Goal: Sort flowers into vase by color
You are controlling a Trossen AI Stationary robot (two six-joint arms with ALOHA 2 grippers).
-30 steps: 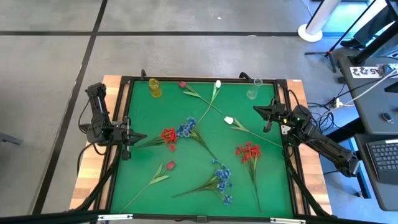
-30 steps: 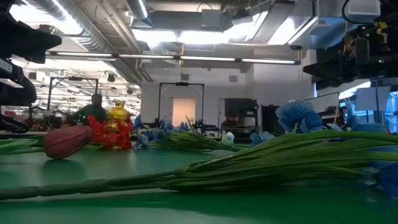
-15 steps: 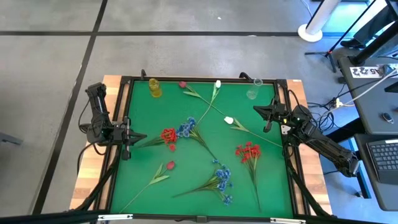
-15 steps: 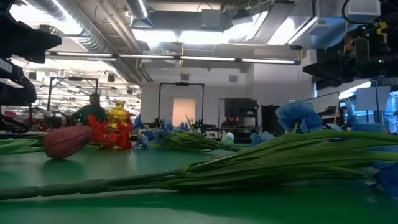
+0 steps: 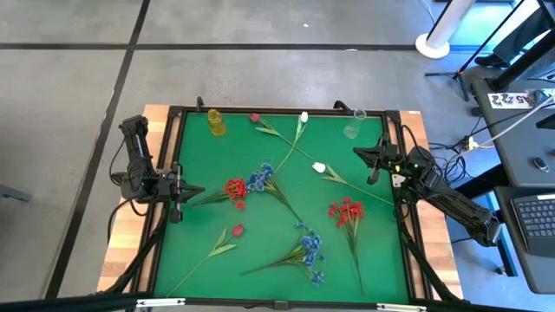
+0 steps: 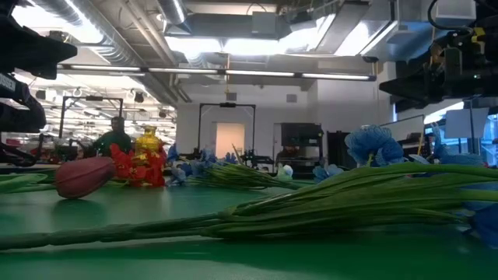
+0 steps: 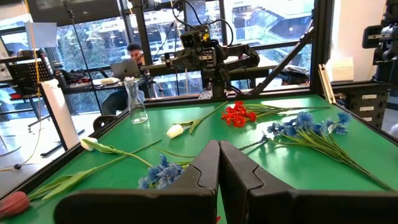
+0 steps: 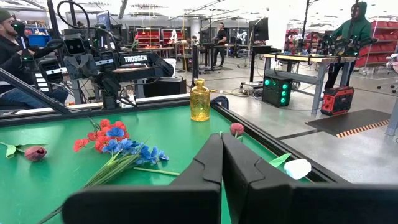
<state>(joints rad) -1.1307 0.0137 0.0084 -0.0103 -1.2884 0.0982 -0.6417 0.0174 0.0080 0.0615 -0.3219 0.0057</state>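
- Nothing is sorted yet: all the flowers [image 5: 286, 204] lie flat across the green table [image 5: 198, 234], while the yellow vase [image 5: 215, 122] and clear vase [image 5: 351, 127] stand empty at its far edge.
- Your left gripper [image 5: 184, 193] waits at the left rim and the right gripper [image 5: 371, 159] at the right rim; both have jaws fully closed, holding nothing.
- Open the left jaws first; the red blossom cluster [image 5: 235, 189] lies nearest them.
- Grip its stem, not the bloom, clear of the blue blossom cluster [image 5: 259, 179] touching it, so only one color lifts.
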